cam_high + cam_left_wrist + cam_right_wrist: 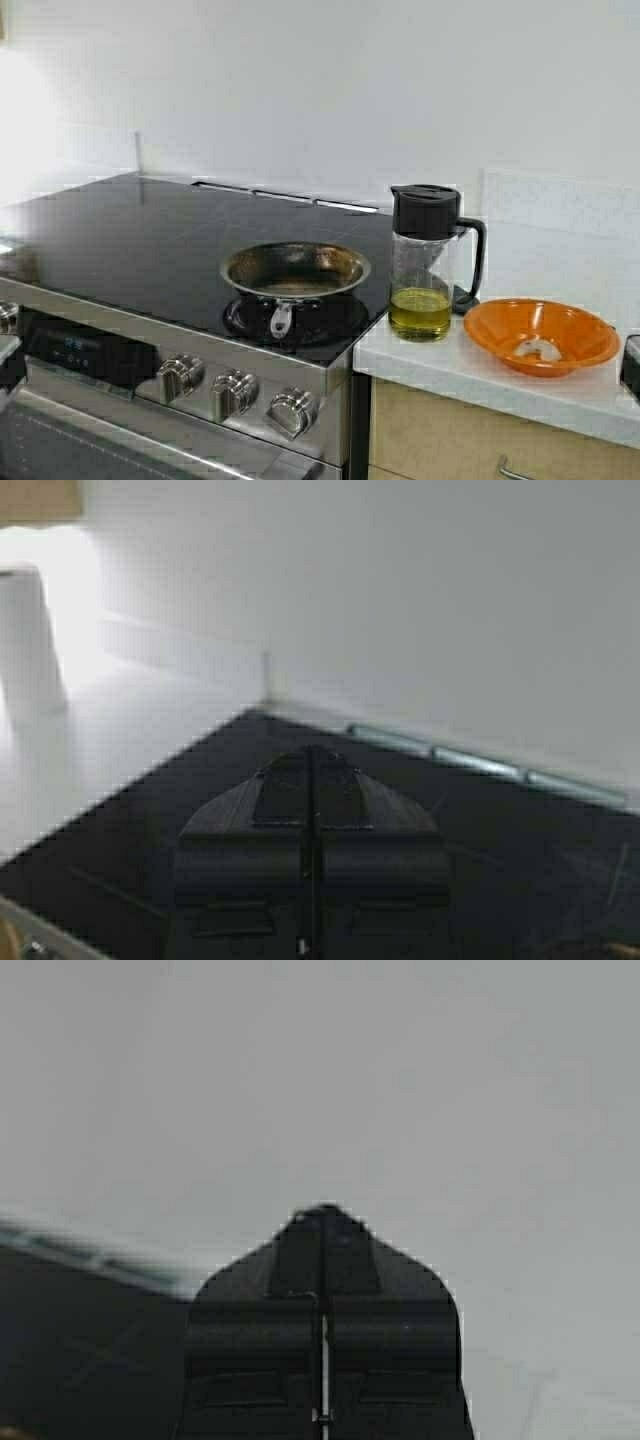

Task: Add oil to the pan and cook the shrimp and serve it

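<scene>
- Holding our left gripper [311, 755] above the black stovetop [130, 240], we see its fingers pressed together with nothing between them, pointing toward the back wall.
- Our right gripper [322, 1215] is likewise raised, its fingers closed flat against each other on nothing, facing the pale wall past the stove's edge.
- Neither arm shows in the high view.
- The pan [295, 270] sits on the stovetop near the front right corner, its stub handle pointing toward the knobs [232, 392].
- The oil [421, 312] fills the lower part of its jug, which stands upright on the white tabletop [520, 395], just beside the stove's right edge.
- The shrimp [540, 350] lies in an orange bowl [541, 336], right of the jug, near the tabletop's front edge.
- Left and behind the pan, the glass surface lies open.
</scene>
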Controlling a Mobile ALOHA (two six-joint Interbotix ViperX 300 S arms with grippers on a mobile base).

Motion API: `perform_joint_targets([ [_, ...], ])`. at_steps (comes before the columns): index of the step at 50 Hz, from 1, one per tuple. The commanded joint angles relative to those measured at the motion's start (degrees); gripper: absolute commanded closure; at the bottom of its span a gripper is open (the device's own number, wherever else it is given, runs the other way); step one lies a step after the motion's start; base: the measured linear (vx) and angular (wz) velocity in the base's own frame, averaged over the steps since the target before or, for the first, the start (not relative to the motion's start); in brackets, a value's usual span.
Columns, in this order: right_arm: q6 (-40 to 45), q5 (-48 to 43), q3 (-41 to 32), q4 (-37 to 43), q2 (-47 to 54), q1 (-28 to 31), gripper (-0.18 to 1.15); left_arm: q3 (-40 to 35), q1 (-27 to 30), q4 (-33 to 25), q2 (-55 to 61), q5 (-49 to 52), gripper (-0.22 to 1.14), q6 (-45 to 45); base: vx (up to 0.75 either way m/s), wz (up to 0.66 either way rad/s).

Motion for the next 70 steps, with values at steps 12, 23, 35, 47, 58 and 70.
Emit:
perform_joint_targets([
  [12,3.4,4.0,-2.3,0.7,8.0,15.4,-0.09,1.1,-0.7,-0.1,0.6,0.1,0.89,-0.6,0.0,0.0],
  [23,3.4,-1.0,-1.3,5.8,18.2,18.9,-0.03,1.2,-0.7,-0.2,0.4,0.1,0.89,-0.6,0.0,0.0],
  [35,3.4,-13.5,1.8,13.9,35.2,24.3,-0.03,1.4,-0.7,-0.2,0.4,0.1,0.89,-0.6,0.0,0.0],
  [47,2.7,-30.8,0.4,27.7,58.5,33.5,-0.03,1.8,-0.7,-0.2,0.4,0.1,0.89,-0.5,0.0,0.0],
  [58,3.0,-37.8,-3.7,37.6,73.4,37.4,-0.03,2.0,-0.7,-0.2,0.4,0.1,0.89,-0.5,0.0,0.0],
  [70,2.7,-38.8,-7.6,38.5,80.4,37.4,-0.03,2.0,-0.7,-0.1,0.4,0.1,0.89,-0.5,0.0,0.0],
])
